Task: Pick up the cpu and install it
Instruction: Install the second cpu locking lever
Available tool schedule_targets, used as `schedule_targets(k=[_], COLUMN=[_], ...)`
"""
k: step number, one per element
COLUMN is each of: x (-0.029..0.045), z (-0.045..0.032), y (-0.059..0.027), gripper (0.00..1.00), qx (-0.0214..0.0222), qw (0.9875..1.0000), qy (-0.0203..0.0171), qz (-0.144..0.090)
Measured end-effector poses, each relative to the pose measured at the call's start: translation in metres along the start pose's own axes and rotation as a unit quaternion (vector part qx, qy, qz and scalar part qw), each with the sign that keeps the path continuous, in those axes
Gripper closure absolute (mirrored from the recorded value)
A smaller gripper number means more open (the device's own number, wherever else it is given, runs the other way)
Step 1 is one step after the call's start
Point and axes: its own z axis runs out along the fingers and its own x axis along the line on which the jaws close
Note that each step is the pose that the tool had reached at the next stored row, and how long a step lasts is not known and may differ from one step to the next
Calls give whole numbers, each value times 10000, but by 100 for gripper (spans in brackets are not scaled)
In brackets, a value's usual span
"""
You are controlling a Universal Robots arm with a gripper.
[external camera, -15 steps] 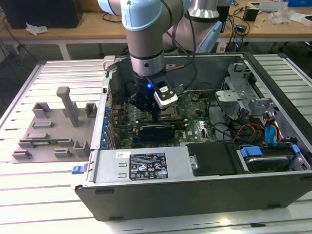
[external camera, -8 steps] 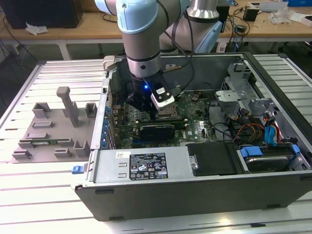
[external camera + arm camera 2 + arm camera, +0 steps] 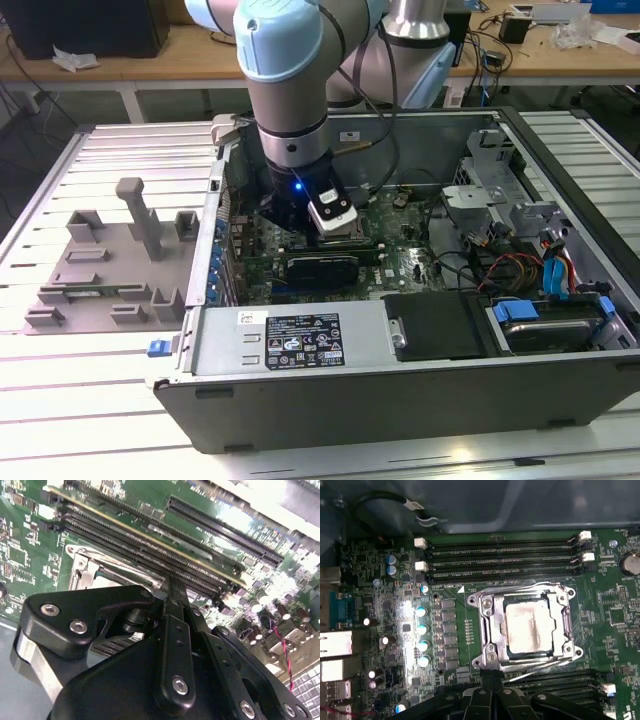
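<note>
The cpu [image 3: 529, 628] sits seated in the socket [image 3: 485, 630]; my tool [image 3: 492, 680] hovers beside it, fingers pinched together, empty.

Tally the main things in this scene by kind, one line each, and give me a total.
Robot arm: 1
Claw: 1
Open computer case: 1
Grey tray: 1
Metal-framed socket: 1
Cpu, lying in the socket: 1
Total: 6
</note>
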Motion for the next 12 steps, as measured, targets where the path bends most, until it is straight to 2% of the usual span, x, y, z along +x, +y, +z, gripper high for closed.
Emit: schedule_targets(k=[2, 5, 7, 8, 10, 11, 12], x=[-2, -3, -3, -5, -7, -8, -9], z=[-2, 2, 4, 5, 8, 12, 18], y=[-29, -65, -110, -132, -167, -191, -202], gripper=[89, 89, 89, 89, 89, 89, 89], qx=[-32, -162, -320, -375, -450, -517, -601], qw=[10000, 9999, 9995, 9993, 9990, 9986, 9982], qy=[3, 13, 25, 29, 36, 41, 47], qz=[4, 17, 32, 37, 46, 52, 60])
